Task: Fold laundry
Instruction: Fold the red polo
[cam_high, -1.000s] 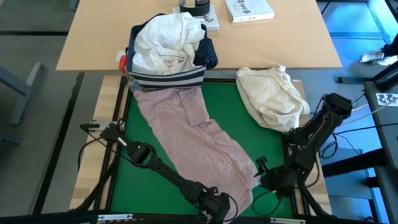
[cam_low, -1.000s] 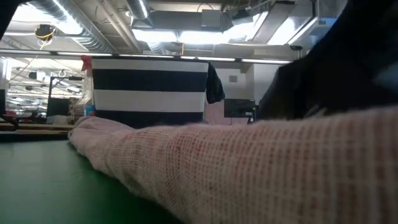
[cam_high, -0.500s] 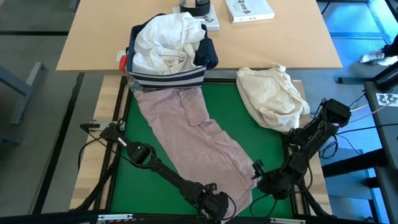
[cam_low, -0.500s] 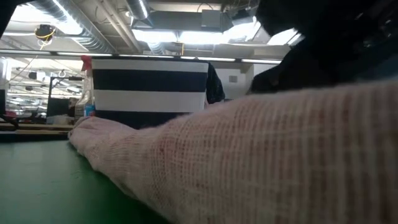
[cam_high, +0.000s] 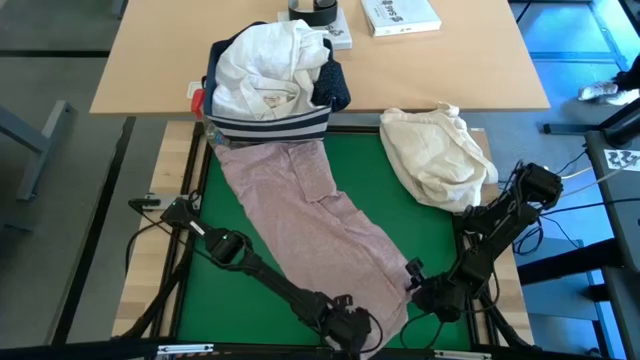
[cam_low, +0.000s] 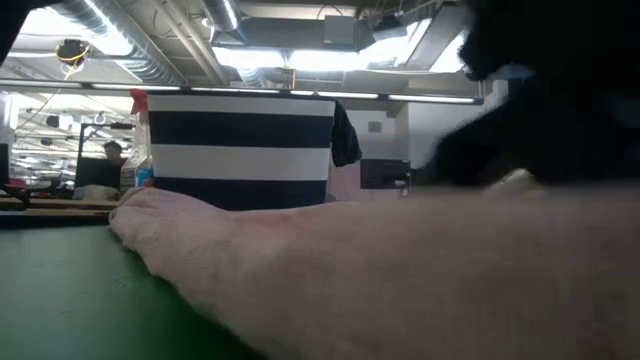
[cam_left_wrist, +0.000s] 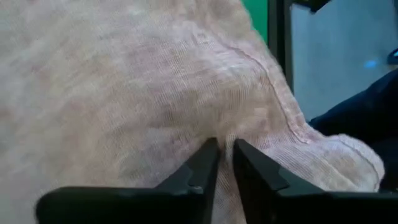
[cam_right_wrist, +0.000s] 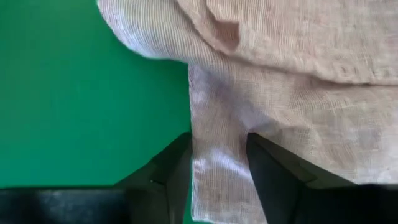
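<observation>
A pale pink top (cam_high: 315, 225) is spread unfolded along the green bench (cam_high: 375, 180), one end at the striped fabric bin (cam_high: 268, 125). Its near hem is pinched between the nearly closed fingers of the left end effector (cam_left_wrist: 224, 163). An edge is straddled by the half-open right end effector (cam_right_wrist: 217, 163). No fold is seen; the white shirt (cam_high: 265, 65) is left in the bin.

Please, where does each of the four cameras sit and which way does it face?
High: overhead, looking down; both arms, bin.
Low: table height, facing the bin across the pink top; dark arm above.
Left wrist: left claw pinching the top.
Right wrist: right claw astride its edge, green mat.
All four views show the pink top.
</observation>
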